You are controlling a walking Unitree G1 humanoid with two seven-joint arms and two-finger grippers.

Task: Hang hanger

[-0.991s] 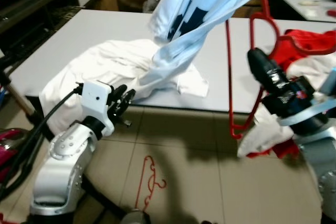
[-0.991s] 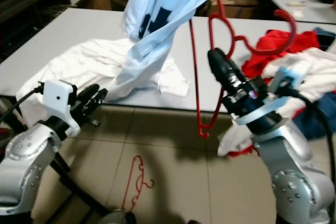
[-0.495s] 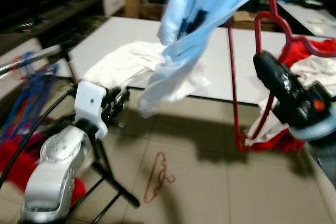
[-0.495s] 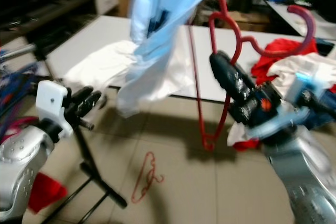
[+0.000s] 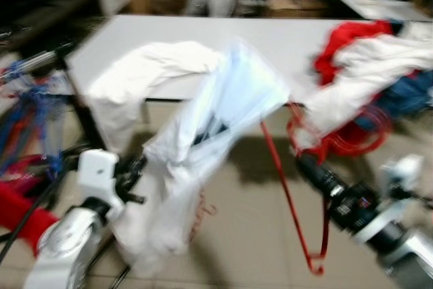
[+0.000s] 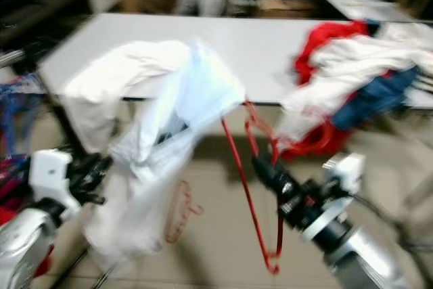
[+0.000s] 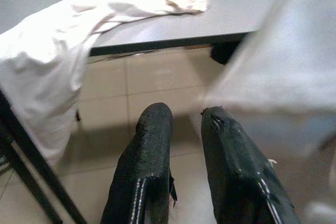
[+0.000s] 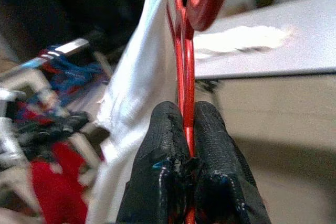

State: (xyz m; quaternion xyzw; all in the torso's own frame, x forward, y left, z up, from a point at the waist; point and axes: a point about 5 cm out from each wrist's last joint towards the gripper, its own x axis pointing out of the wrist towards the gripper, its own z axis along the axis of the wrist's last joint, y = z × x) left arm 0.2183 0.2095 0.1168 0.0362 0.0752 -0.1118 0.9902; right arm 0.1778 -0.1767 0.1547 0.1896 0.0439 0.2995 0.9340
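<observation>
Both head views are blurred by motion, so fine detail is lost. The right gripper (image 8: 185, 145) is seen clamped on the wire of a red hanger (image 5: 291, 201), its two black fingers (image 8: 163, 140) pressed together with the wire between them in the right wrist view. The hanger is held out over the tiled floor (image 5: 257, 187), in front of the grey table (image 5: 223, 32); one shoulder end is partly hidden behind a pale blue-white shirt (image 5: 223, 113) draped on it, which falls toward the floor. The left gripper (image 7: 184, 124) is held low beside the hanging shirt, its fingers set slightly apart with nothing between them. A white garment (image 5: 135, 79) lies over the table's near edge and hangs down. A heap of red, white and blue clothes (image 5: 365, 65) lies on the table's right side, its edges indistinct. A second red hanger (image 6: 179, 211) lies on the floor, partly covered by the shirt. A rack with blue and red hangers (image 8: 58, 66) is made out only vaguely at the left.
</observation>
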